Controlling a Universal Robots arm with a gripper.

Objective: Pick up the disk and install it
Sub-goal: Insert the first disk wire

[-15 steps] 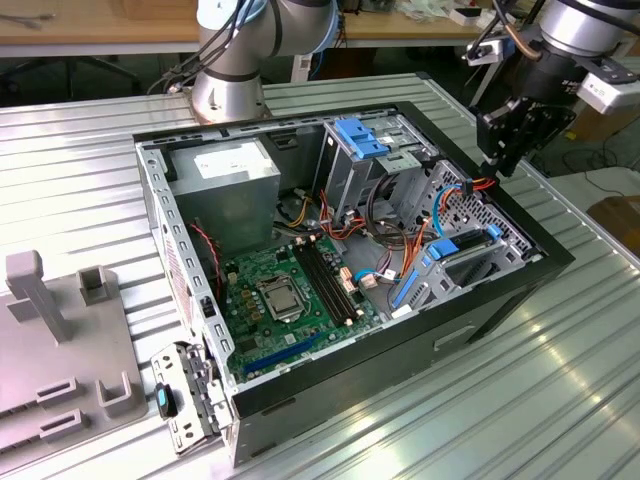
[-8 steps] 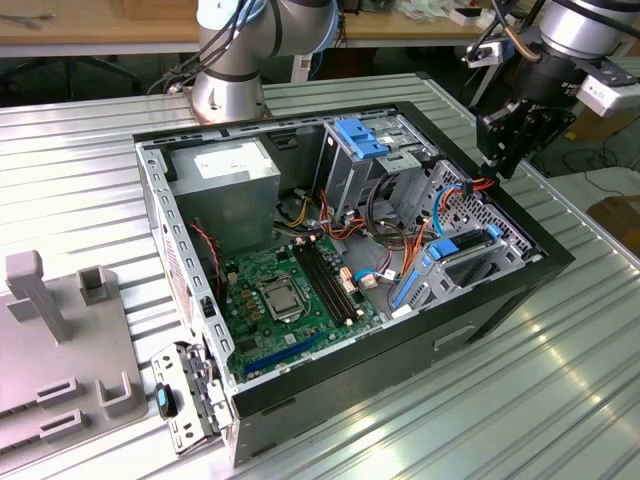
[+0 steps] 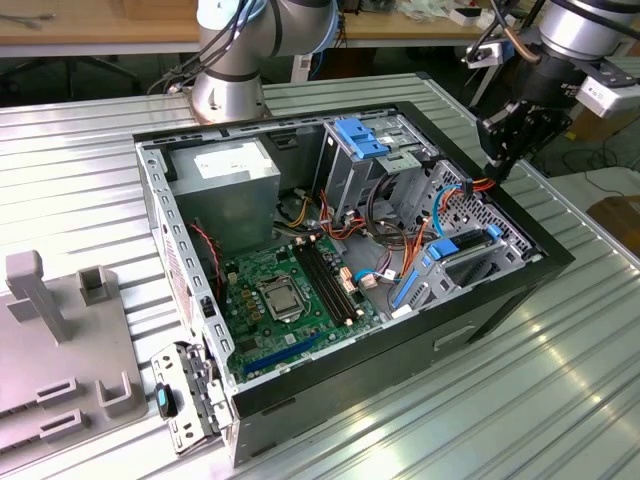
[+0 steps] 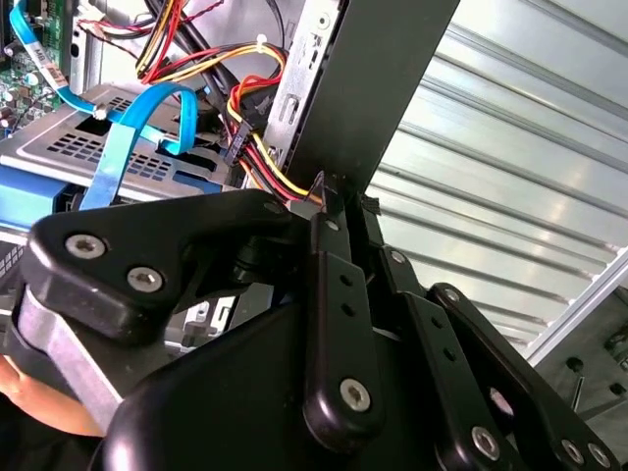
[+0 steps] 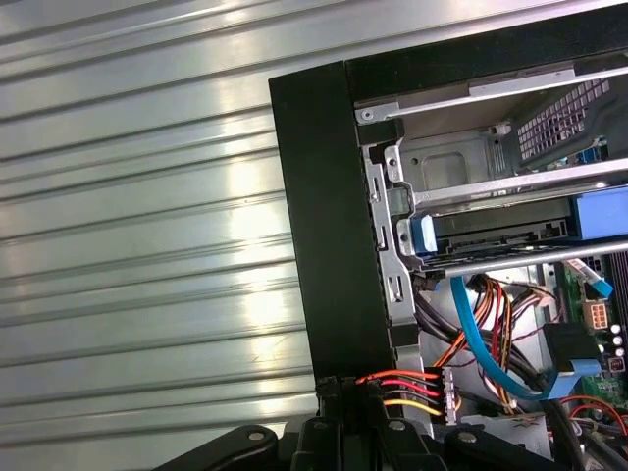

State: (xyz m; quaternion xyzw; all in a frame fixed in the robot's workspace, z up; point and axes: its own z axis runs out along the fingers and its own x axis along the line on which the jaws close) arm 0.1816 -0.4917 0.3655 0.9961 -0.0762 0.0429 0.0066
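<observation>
Ribbed silver metal tabletop, light glare on its ridges, wooden workbench along the back

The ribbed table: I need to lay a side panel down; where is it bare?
Bare: the table in front of the computer case, toward the exterior view's right. Crowded: inside the case with cables, and its corner under the end effector.
</observation>
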